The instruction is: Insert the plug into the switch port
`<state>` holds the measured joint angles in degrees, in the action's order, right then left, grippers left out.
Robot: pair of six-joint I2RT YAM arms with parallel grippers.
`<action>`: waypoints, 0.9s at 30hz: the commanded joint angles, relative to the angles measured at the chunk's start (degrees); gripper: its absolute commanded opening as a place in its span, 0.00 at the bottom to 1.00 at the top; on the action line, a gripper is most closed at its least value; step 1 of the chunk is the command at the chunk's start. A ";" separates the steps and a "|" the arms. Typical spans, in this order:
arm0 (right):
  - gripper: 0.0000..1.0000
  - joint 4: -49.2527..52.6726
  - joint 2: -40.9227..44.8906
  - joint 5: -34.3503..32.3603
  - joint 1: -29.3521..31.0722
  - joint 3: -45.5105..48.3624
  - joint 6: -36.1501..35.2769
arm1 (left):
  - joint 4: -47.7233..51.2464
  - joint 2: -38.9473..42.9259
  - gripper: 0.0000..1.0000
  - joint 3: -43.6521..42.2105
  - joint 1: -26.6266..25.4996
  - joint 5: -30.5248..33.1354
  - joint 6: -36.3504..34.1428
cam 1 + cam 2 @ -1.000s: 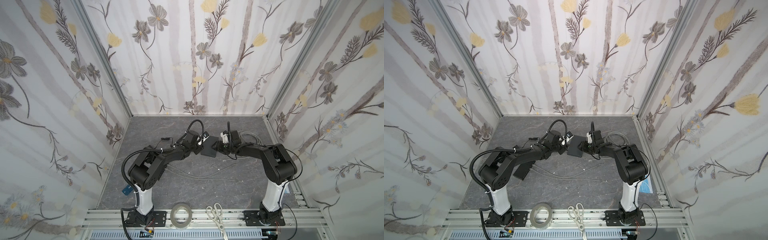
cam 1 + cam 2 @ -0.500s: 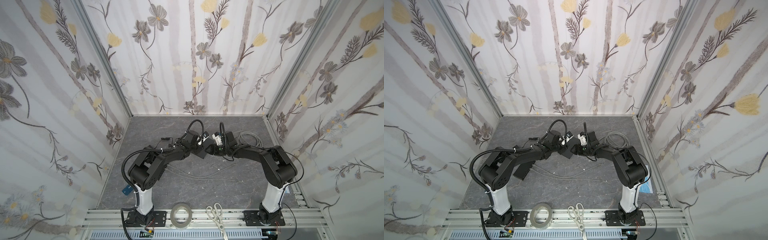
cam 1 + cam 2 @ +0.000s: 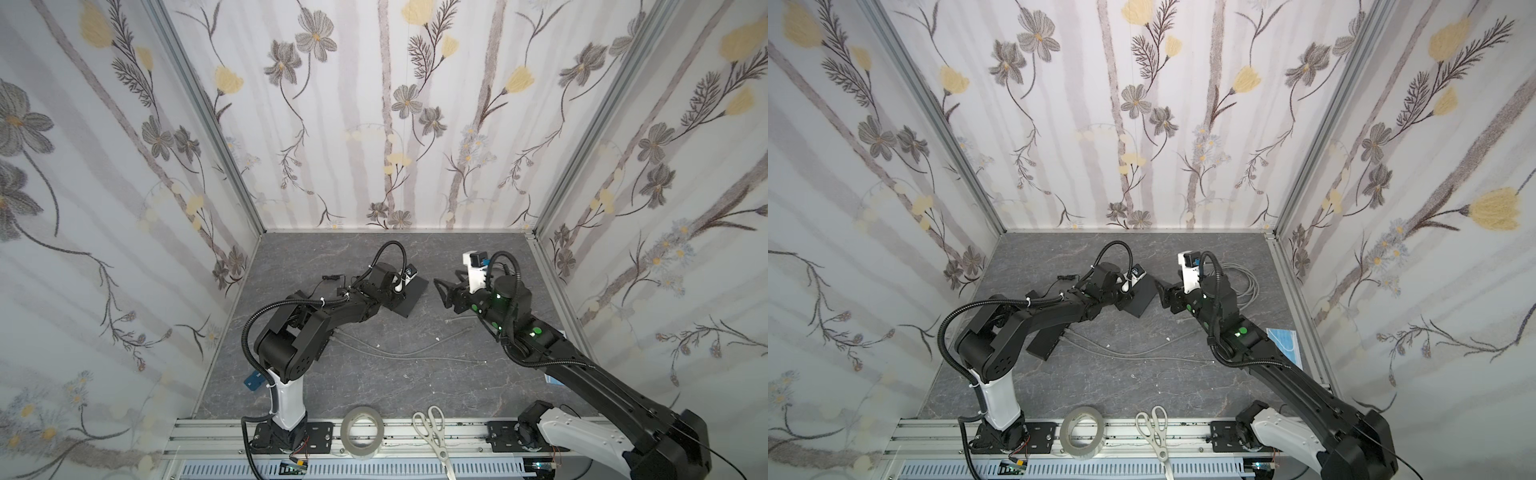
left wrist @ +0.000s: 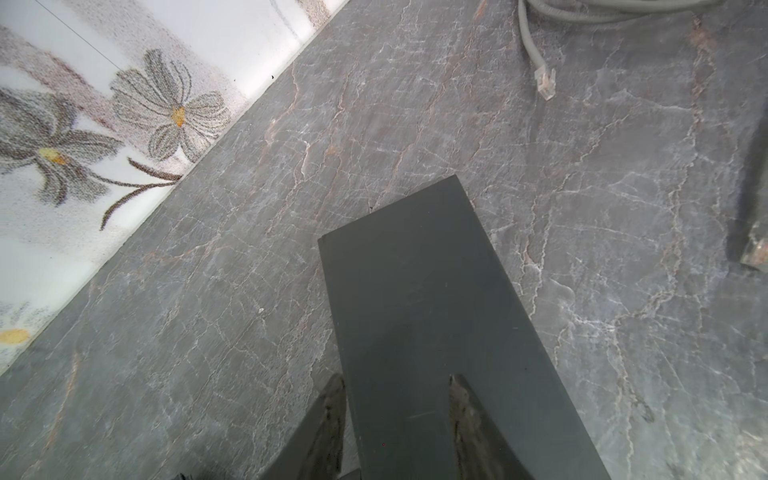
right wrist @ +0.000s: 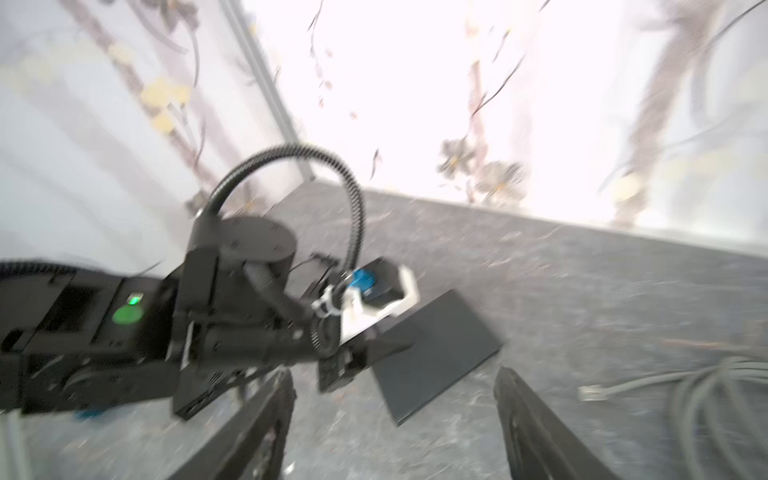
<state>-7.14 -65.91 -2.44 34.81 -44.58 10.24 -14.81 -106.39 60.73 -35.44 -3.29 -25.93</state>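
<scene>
My left claw point(image 4: 395, 380) stood part-open over one end of the flat dark grey switch box point(image 4: 415, 270). My right claw point(image 5: 395, 374) hung spread, holding nothing. The clear plug point(image 4: 545, 81) on its grey cable point(image 4: 524, 37) lay apart from that box on the grey veined counter point(image 4: 582, 208), with flower-papered walls point(image 3: 374, 104) around it.

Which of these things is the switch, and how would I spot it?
Start at the grey marbled floor and look toward the back wall. The switch is the flat, dark rectangular slab there, under the left gripper's part-open fingers. Unlike the loose grey cables lying near it, it is a broad, flat box.
</scene>
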 commanded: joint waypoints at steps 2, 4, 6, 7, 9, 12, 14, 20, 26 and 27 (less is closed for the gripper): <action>0.57 4.11 1.81 -2.34 0.35 1.17 -11.77 | -9.52 2.75 0.43 -4.40 -0.01 -2.14 -1.70; 0.53 5.39 1.57 1.64 0.52 3.48 -17.79 | -12.55 3.66 0.43 -6.33 0.02 -3.49 -2.27; 0.52 9.96 0.31 3.97 0.47 2.66 -22.54 | -14.37 4.08 0.43 -7.45 0.02 -5.06 -2.79; 0.52 12.94 -0.62 5.55 0.46 2.15 -25.41 | -14.75 4.15 0.43 -7.69 -0.10 -5.53 -2.88; 0.46 20.74 -4.07 6.20 1.13 -1.03 -32.44 | -15.56 4.48 0.43 -8.19 -0.16 -5.92 -3.11; 0.45 31.39 -11.52 0.75 2.05 -5.60 -36.15 | -16.69 4.78 0.43 -8.73 -0.19 -5.90 -3.42; 0.36 38.54 -17.69 -6.38 2.64 -9.24 -36.21 | -16.74 4.66 0.43 -8.79 -0.19 -5.77 -3.42; 0.31 47.46 -31.82 -19.58 3.42 -12.20 -38.76 | -16.86 4.70 0.44 -9.09 -0.19 -5.69 -3.42; 0.43 44.42 -34.70 -21.74 3.46 -10.57 -43.08 | -17.25 4.79 0.44 -9.28 -0.20 -5.47 -3.42; 0.43 44.32 -35.73 -22.78 3.50 -10.83 -42.95 | -17.27 4.83 0.44 -9.24 -0.16 -5.47 -3.38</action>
<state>37.54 -99.98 -21.12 38.20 -55.35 -30.06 -30.00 -102.04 51.62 -35.59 -8.58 -28.53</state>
